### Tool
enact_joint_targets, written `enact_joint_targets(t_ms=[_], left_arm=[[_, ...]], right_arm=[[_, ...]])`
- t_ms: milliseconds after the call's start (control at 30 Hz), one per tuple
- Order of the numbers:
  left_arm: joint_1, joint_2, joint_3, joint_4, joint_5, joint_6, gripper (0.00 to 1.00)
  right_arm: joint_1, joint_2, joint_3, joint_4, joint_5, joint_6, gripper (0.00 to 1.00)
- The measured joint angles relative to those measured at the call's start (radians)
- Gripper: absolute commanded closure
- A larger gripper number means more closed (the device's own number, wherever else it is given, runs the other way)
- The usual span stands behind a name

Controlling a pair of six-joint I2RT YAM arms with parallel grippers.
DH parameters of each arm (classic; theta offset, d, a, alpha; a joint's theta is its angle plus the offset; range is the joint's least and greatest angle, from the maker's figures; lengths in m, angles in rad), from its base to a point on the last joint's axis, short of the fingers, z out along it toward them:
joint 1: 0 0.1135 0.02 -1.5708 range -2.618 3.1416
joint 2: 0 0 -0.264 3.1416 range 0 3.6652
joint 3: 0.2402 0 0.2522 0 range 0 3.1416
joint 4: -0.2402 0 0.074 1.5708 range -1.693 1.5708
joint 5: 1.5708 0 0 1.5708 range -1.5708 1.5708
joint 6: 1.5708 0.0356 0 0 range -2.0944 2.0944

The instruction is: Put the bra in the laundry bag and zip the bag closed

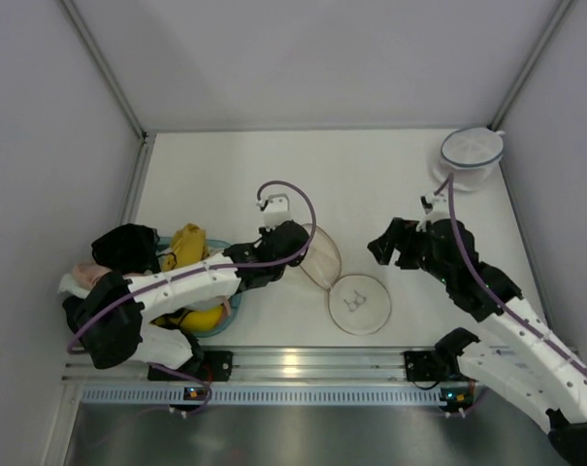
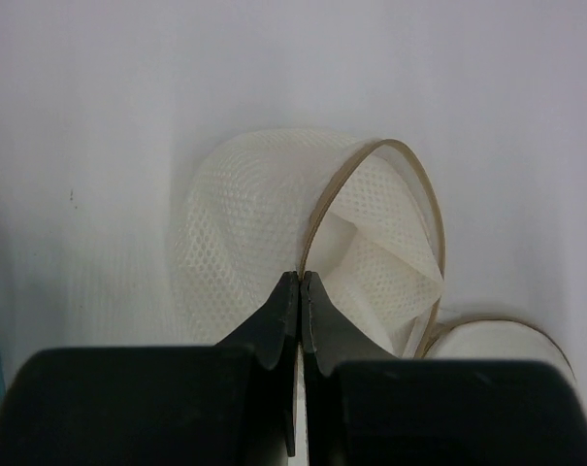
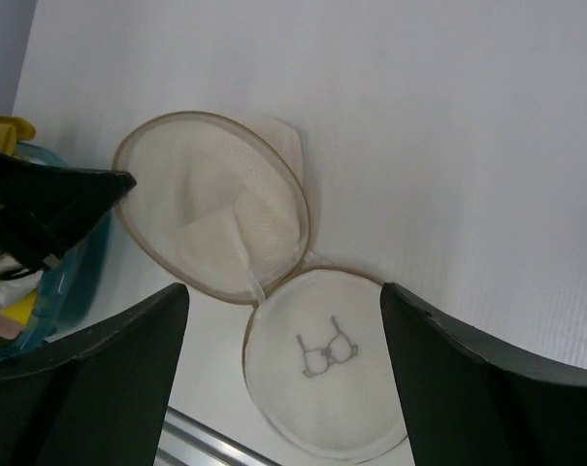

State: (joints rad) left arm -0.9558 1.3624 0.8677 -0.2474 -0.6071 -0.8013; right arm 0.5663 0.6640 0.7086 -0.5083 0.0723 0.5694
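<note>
The laundry bag (image 3: 215, 209) lies open on the white tabletop (image 1: 371, 175). One half is tilted up and its lid lies flat near your right fingers (image 1: 388, 248), which are spread wide. The yellow bra (image 1: 186, 243) sits in a teal basket (image 1: 233, 309), well to the left of your left fingers (image 2: 298, 291), which pinch the bag's tan rim.

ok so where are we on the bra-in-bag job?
Done: the laundry bag is unzipped, its lid flat on the table. In hand: the left gripper is shut on the bag's tan rim, tilting that half up; the right gripper is open and empty. Left: the bra sits in the teal tub by the left arm; loading and zipping not yet done.
</note>
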Motion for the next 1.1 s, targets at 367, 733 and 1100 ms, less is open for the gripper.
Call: enact_joint_targets(t_ms=[367, 733, 1100], left_arm=[[0.000, -0.078, 0.037, -0.052, -0.026, 0.067, 1.00], [0.000, -0.042, 0.035, -0.053, -0.020, 0.066, 1.00], [0.000, -0.102, -0.024, -0.032, 0.011, 0.087, 1.00]], right_arm=[[0.009, 0.467, -0.122, 0.370, -0.099, 0.013, 0.37], [0.108, 0.813, -0.070, 0.660, -0.174, -0.022, 0.49], [0.115, 0.928, -0.059, 0.763, -0.173, -0.048, 1.00]])
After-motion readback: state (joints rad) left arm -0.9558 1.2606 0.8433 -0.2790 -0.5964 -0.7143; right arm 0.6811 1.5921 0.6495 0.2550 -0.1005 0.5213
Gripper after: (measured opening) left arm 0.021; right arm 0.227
